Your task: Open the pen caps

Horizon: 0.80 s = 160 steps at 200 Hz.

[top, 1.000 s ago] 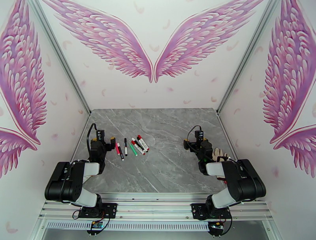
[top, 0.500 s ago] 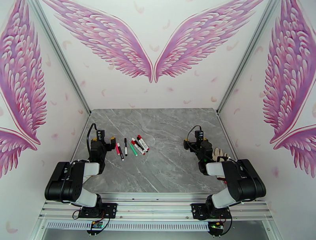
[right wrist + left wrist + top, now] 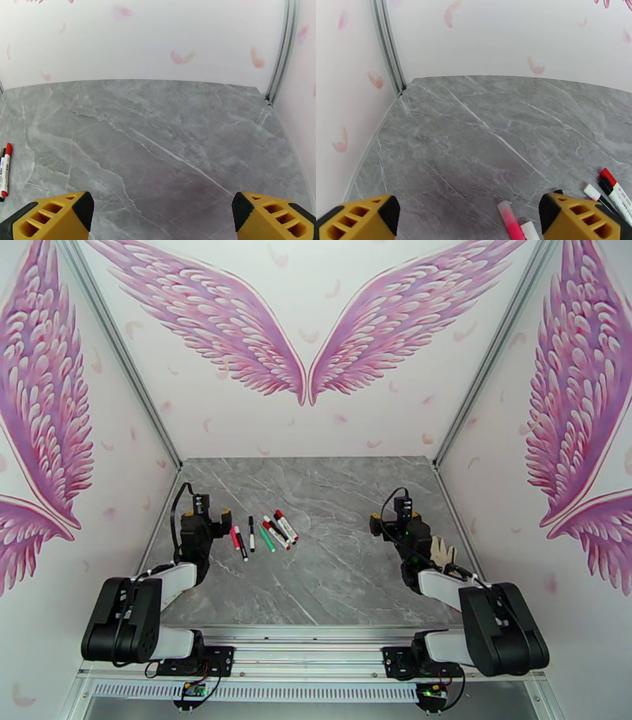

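Pens (image 3: 262,534) lie in a loose row on the left half of the table (image 3: 347,485), pen caps (image 3: 607,175) apparently fitted. Left tool (image 3: 207,517) is just beside them, jaws wide and empty. Right tool (image 3: 395,519) is the same, well apart. Recommend clamping one barrel and pulling its cap along the axis. Left wall is near; the centre offers room.
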Motion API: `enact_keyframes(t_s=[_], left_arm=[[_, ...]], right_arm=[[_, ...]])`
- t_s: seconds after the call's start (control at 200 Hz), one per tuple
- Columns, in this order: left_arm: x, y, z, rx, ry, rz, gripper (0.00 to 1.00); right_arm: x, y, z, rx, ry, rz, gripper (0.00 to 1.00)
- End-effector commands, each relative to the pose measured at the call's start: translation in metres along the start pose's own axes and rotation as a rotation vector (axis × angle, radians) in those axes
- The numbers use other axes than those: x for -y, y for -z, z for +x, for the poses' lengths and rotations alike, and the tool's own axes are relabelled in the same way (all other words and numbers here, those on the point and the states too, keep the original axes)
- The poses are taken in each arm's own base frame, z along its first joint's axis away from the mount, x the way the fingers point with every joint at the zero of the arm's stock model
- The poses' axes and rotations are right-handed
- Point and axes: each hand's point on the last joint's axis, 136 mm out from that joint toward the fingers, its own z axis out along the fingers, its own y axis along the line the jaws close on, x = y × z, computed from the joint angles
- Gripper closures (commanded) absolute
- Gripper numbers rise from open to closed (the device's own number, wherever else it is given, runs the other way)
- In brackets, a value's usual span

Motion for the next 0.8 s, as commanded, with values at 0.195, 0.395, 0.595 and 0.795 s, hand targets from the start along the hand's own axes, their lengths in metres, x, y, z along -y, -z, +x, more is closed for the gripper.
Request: enact_keyframes(t_s=[0.195, 0.395, 0.595, 0.795], left_arm=[[0.018, 0.028, -0.033, -0.099, 0.097, -0.025, 0.01], [0.047, 0.039, -0.032, -0.261, 0.165, 0.034, 0.01], [0.056, 0.047, -0.014, -0.377, 0.262, 0.051, 0.01], [0.066, 0.055, 0.013, -0.556, 0.301, 0.065, 0.01]], right_arm=[[-0.014, 0.014, -0.034, -0.115, -0.202, -0.079, 0.01], [-0.032, 0.025, -0.027, -0.232, -0.339, -0.129, 0.01], [-0.051, 0.047, -0.018, -0.277, -0.394, -0.182, 0.01], [-0.075, 0.065, -0.009, -0.333, -0.442, -0.295, 0.01]])
